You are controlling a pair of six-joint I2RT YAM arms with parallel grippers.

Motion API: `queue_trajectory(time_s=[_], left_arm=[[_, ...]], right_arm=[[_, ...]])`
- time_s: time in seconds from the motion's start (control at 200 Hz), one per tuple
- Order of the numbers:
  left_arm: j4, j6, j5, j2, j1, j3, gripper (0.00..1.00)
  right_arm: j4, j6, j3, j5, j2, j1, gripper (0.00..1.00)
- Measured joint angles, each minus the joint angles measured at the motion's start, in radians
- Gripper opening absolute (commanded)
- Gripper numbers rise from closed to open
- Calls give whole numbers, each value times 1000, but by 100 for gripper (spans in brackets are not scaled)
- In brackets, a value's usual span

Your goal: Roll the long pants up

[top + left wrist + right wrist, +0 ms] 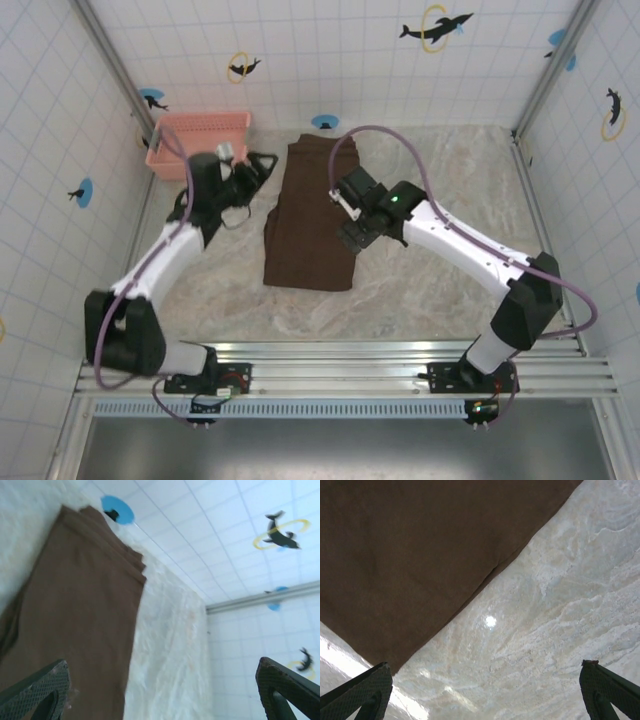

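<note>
1. Long pants [309,215] lie flat and unrolled down the middle of the marbled table [450,200]. They are folded lengthwise into one dark brown strip running from the far wall toward me.
2. My right gripper [345,205] hangs over the strip's right edge, about midway along. Its jaws are spread wide with nothing between them. On its wrist camera the dark fingertips [357,692] sit at the bottom corners. Ahead of them the cloth's edge cuts diagonally across, with bare table beside it.
3. My left gripper [262,165] is just off the strip's left side, near its far end, and clear of the fabric. Its jaws are also wide apart and hold nothing. Its wrist camera looks along the pants, where stacked layers of cloth show at the far end.
4. The pink plastic basket [197,140] stands in the far left corner against the tiled wall [330,60], beyond the left gripper and well apart from the pants. What I can see of its inside is pink floor and slatted sides; the arm's cable crosses its left part.
</note>
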Motion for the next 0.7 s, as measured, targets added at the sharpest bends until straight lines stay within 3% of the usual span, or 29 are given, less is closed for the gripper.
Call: queue_trajectory(time_s=[0.085, 0.19, 0.385, 0.485, 0.57, 0.701], left_arm=[[64, -99, -23, -81, -61, -240, 97], [-10, -198, -106, -179, -162, -436, 97], [-216, -351, -323, -626, -265, -533, 97], [-299, -427, -422, -778, -311, -577, 97], [-355, -482, -481, -805, -351, -625, 96], [-388, -549, -532, -694, -387, -656, 96]], right_arm=[[-18, 3, -21, 43, -1, 25, 99], [-33, 19, -51, 74, -24, 27, 99], [-53, 40, -91, 94, -109, 33, 99], [-54, 44, -118, 100, -141, 39, 99], [-52, 52, -152, 99, -153, 40, 99], [-53, 68, -200, 95, -159, 40, 99]])
